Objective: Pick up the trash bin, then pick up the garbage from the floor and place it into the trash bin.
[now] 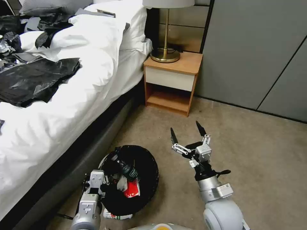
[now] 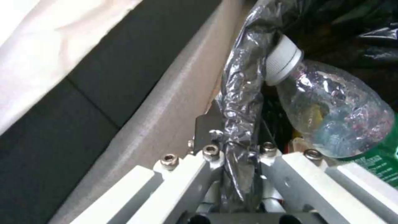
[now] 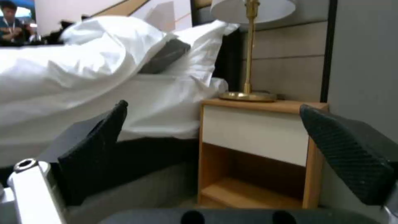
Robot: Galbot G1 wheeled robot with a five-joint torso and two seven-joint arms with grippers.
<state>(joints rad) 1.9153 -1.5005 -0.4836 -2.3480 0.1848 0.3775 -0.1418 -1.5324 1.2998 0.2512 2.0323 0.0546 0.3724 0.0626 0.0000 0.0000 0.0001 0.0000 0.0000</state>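
White trash bin (image 1: 107, 158) with black liner, beside bed, holding clear green-labelled bottle (image 1: 128, 171), red-and-white packet (image 1: 132, 188)

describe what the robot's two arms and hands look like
Both arms are silver-grey metal tubes with white blocky wrist housings. The right hand has two slim black fingers with textured pads on silver linkages, black cabling at the wrist and a small label on its collar. The left hand has white link bars with silver bolts.
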